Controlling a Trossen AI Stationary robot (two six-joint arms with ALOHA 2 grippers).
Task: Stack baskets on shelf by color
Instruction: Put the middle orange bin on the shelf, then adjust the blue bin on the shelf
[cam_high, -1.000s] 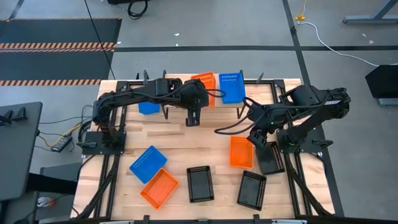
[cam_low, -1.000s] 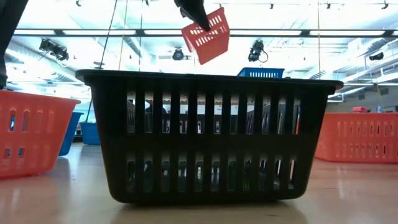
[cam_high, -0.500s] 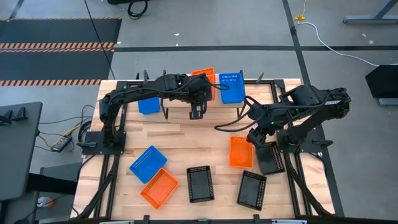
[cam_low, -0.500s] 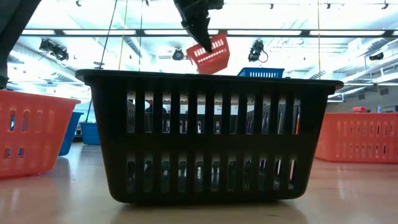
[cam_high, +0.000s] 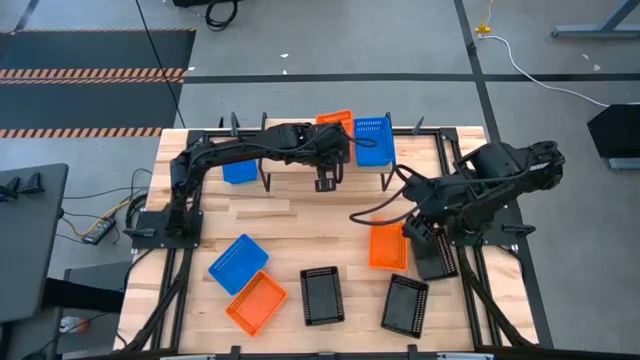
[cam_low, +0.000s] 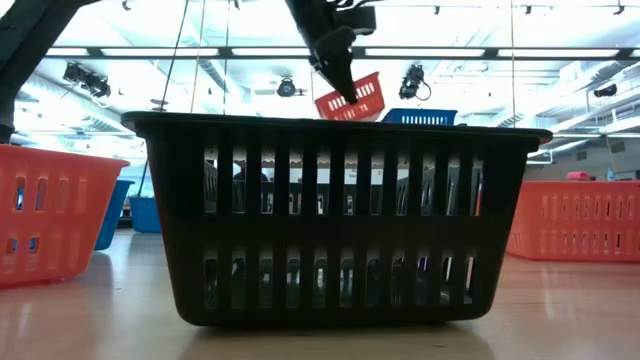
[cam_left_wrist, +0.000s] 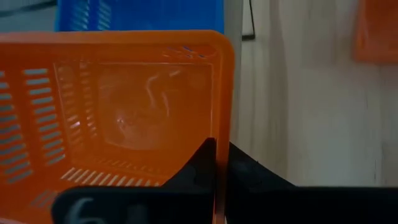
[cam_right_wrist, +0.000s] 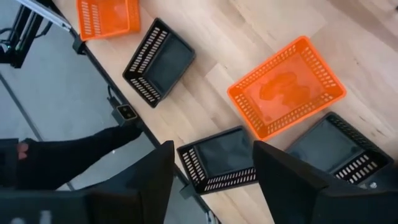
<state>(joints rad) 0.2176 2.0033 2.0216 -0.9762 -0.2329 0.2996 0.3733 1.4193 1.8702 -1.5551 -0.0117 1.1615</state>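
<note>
White cable (cam_high: 540, 75) on grey floor (cam_high: 330, 45); possibly ceiling lights (cam_low: 300, 52).

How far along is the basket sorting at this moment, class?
Done: one blue basket sits on the shelf. In hand: the left gripper holds an orange basket by its wall over the shelf's middle. Left: two blue, two orange and three black baskets on the table; the right gripper hovers open above them.
</note>
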